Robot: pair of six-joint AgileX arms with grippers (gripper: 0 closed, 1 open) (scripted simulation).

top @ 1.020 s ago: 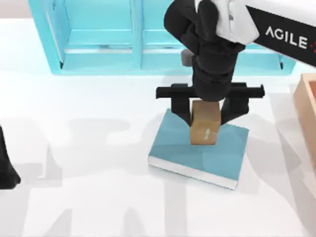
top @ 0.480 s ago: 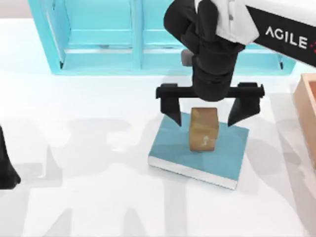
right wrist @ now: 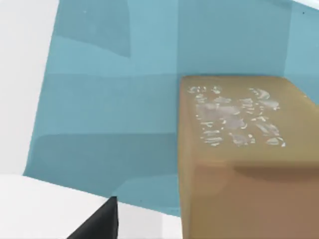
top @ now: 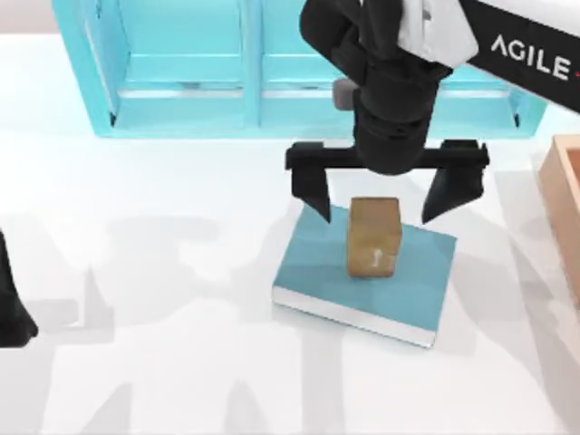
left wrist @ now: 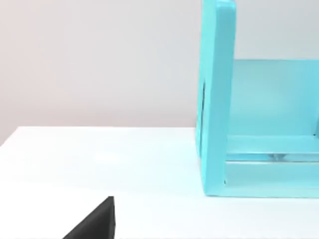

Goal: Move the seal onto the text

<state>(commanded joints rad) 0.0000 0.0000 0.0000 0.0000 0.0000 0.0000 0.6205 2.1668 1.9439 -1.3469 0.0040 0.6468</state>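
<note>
On the text (top: pixel 317 267) the seal (top: pixel 373 237) stands upright, and my right pincer (top: pixel 388 195) hangs wide above it. I should lift straight up, fingers clear of its sides.

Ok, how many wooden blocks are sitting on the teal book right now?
1. The seal stands upright on the text, released between the right gripper's open fingers. None else visible; the arm hides some table behind.
</note>
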